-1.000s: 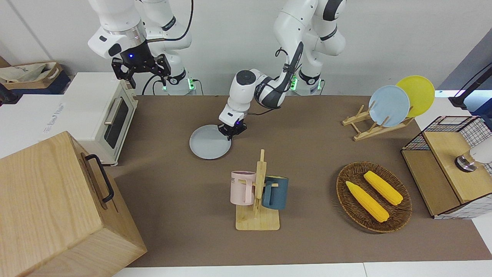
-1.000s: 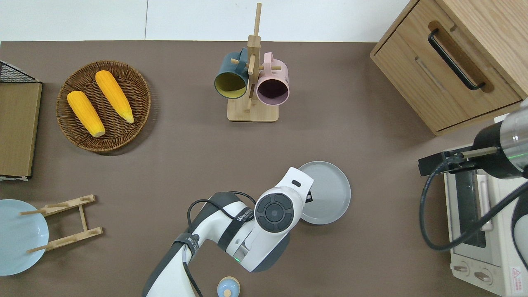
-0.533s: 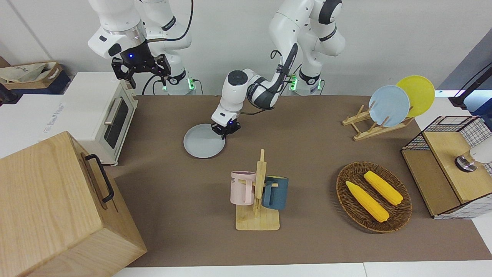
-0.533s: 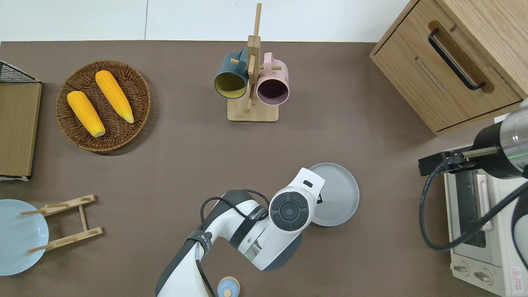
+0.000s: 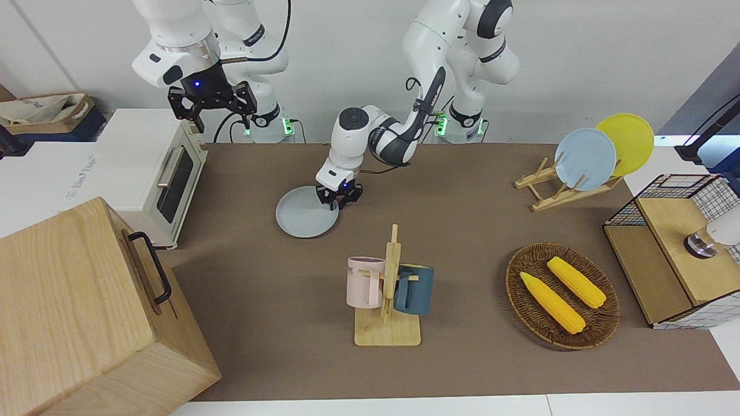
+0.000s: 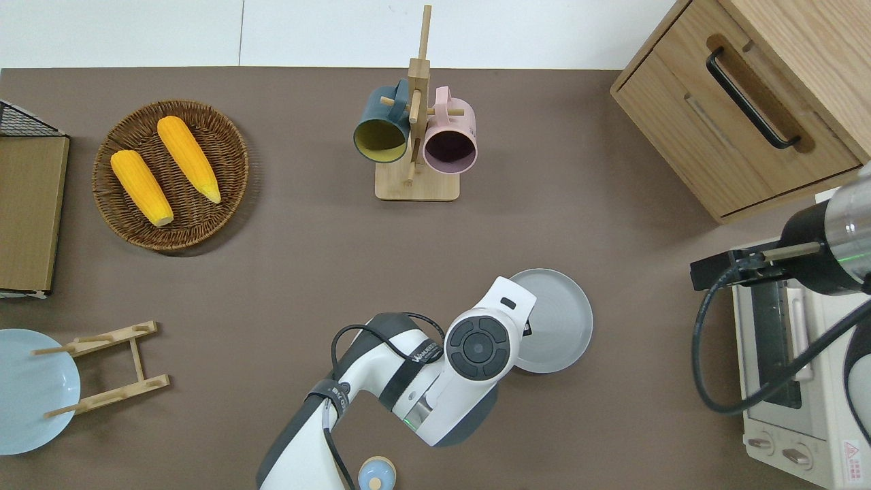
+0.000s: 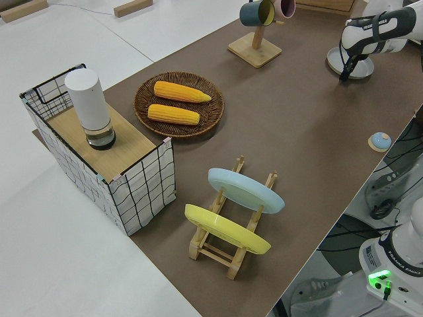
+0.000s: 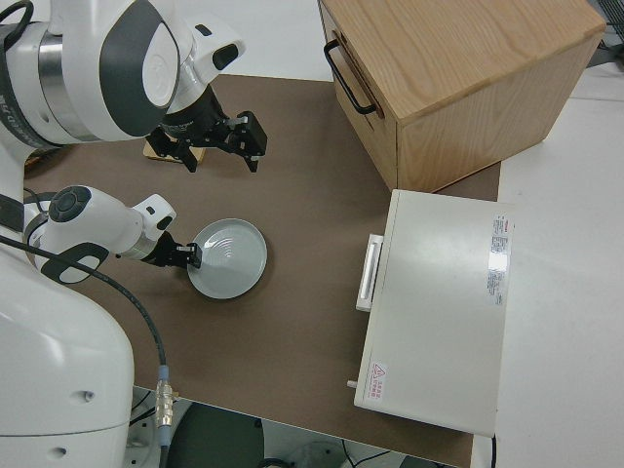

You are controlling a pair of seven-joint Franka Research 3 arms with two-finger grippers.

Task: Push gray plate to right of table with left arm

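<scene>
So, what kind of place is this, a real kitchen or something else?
Probably a robotics lab set up like a kitchen, not a real one. Two white robot arms stand at one brown table holding kitchen props: a toaster oven, a mug rack and a wicker basket of corn.

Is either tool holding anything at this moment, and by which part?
Nothing is clearly held. The left tool sits at the rim of the round pale gray plate, at its edge toward the left arm's end; a grip cannot be told. The right arm is parked.
</scene>
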